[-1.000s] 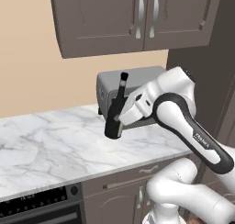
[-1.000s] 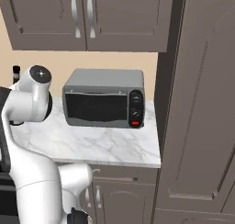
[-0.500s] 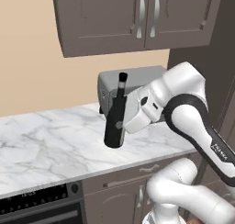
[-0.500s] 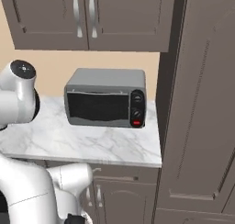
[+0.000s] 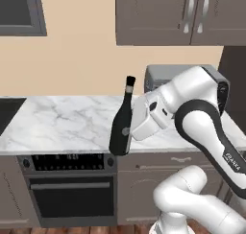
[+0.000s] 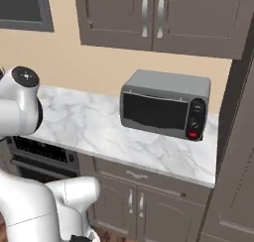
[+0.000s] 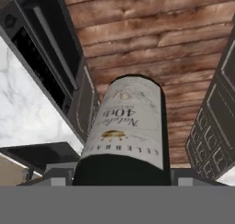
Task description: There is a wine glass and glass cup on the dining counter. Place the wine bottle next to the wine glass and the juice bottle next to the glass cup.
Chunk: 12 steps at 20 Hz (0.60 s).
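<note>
I've got the marble worktop w/ toaster oven at its right end, and my gripper clamped on the wine bottle, airborne past the front edge, upright-ish; glass, heavy, slick, so grip mid-body

One wine bottle sits in the claw. Behind the claw, one toaster oven stands on one counter; one oven below.
</note>
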{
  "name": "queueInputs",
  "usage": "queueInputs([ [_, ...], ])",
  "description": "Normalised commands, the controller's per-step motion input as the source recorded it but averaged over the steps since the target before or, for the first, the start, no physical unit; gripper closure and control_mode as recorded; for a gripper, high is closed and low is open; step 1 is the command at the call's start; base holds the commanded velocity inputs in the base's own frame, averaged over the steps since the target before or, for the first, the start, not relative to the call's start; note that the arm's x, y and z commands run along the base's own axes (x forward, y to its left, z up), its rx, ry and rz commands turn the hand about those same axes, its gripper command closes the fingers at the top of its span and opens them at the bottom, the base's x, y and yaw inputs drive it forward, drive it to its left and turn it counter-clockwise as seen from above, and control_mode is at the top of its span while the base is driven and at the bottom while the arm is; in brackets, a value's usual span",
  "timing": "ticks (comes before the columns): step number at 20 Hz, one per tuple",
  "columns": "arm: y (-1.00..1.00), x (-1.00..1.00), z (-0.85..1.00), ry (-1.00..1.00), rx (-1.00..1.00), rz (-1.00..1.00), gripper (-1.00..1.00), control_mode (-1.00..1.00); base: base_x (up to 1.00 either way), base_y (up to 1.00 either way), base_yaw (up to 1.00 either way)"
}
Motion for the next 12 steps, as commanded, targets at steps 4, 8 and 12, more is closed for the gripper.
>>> queueInputs([
  [4, 0.00, 0.00, 0.00, 0.00, 0.00, 0.00, 1.00, 1.00, 0.00, 0.79, 0.57],
  [8, 0.00, 0.00, 0.00, 0.00, 0.00, 0.00, 1.00, 1.00, 0.00, 0.92, 0.58],
  [12, 0.00, 0.00, 0.00, 0.00, 0.00, 0.00, 1.00, 1.00, 0.14, 0.92, 0.55],
])
